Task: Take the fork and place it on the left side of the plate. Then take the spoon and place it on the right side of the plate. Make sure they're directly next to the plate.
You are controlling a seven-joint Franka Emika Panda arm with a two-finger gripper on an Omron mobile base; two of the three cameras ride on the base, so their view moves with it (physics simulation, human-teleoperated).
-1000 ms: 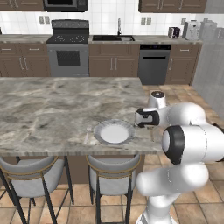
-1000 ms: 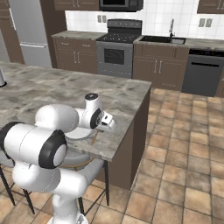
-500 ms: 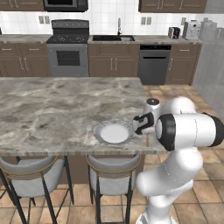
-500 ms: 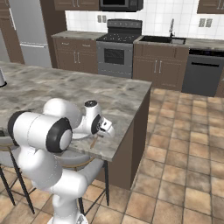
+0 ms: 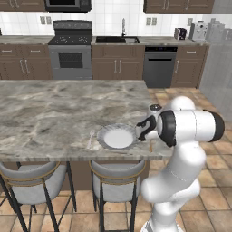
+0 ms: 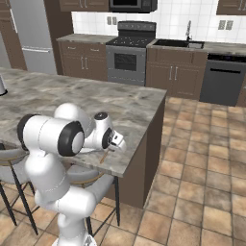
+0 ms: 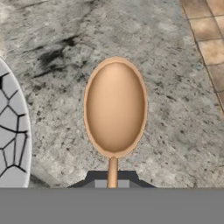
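Elbow swung in front of me since a second ago in the left base view, while the gripper [image 5: 145, 130] stayed beside the plate [image 5: 117, 137], at its right rim; I judge the spoon stage is nearly done. Right base view: the spoon [image 6: 104, 155] handle pokes out below the hand, near the counter [image 6: 139, 104] edge on the plate's near side, so little room there. Hand view: jaws clamped on the spoon [image 7: 114, 109], its bowl just right of the plate [image 7: 13, 135]. I can see the fork in the left base view.

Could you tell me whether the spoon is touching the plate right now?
Apart. The hand view shows bare marble between the spoon's bowl and the plate's rim.
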